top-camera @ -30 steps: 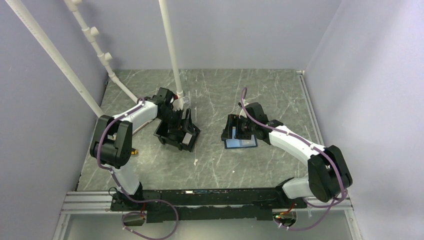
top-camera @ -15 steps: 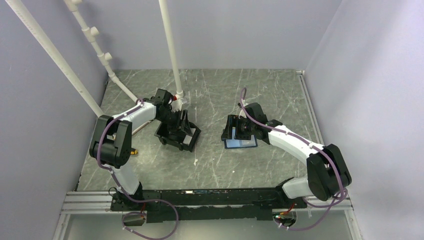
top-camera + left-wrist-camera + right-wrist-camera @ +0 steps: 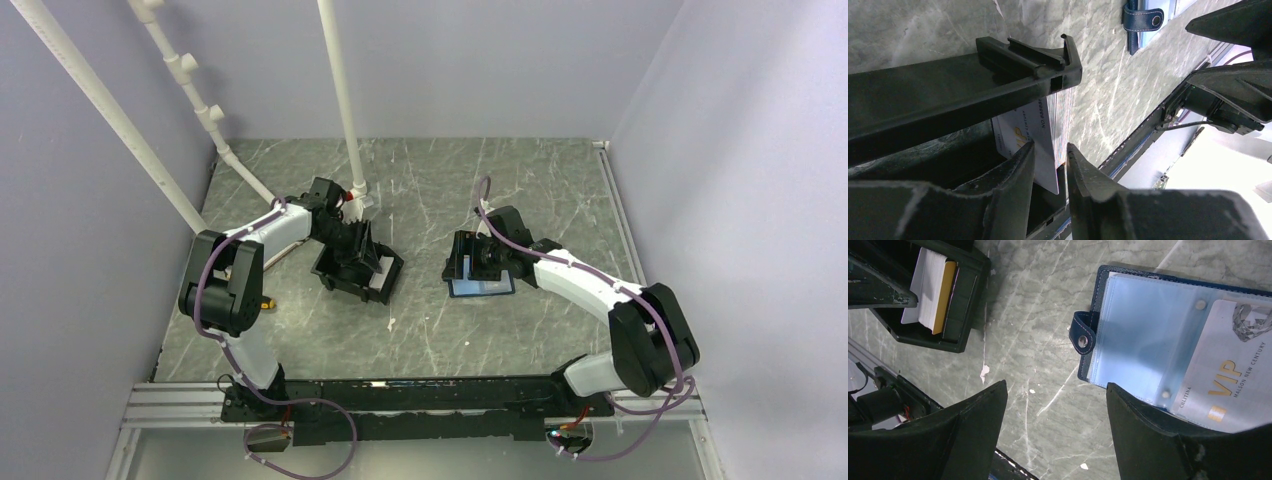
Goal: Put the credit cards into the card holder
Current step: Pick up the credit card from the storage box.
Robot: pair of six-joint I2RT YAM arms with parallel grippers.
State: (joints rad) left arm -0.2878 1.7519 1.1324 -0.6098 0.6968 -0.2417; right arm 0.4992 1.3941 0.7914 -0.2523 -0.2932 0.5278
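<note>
One grey-green marbled stone table (image 3: 430, 330) carries everything, with pale lilac walls around it. Two white-and-black robot arms reach inward from its near edge, the left arm (image 3: 270, 228) and the right arm (image 3: 580, 280).

Under the left arm's end sits a black open plastic bin (image 3: 964, 300), left of the table's middle. Well apart from it, to the right, a small flat navy-blue card holder (image 3: 1148, 340) lies open on the table with its lighter blue inside facing up. A pale VIP card (image 3: 1228, 385) with gold lettering lies inside a clear sleeve of the card holder.

The right pincer (image 3: 1055, 387) hangs just above the card holder's left edge. Its black jaws are spread wide and nothing is between them.

The left pincer (image 3: 1050, 146) reaches down into the bin. Its jaws stand narrow, with the corner of a stack of thin credit cards (image 3: 933, 287) between them. It is not clear whether they actually pinch the stack.

The stack stands on edge against the bin's right wall. It is mostly whitish, with an orange-tan card (image 3: 944, 297) on the side nearest that wall.

A small navy snap tab (image 3: 1081, 335) juts from the card holder's left edge toward the bin.
</note>
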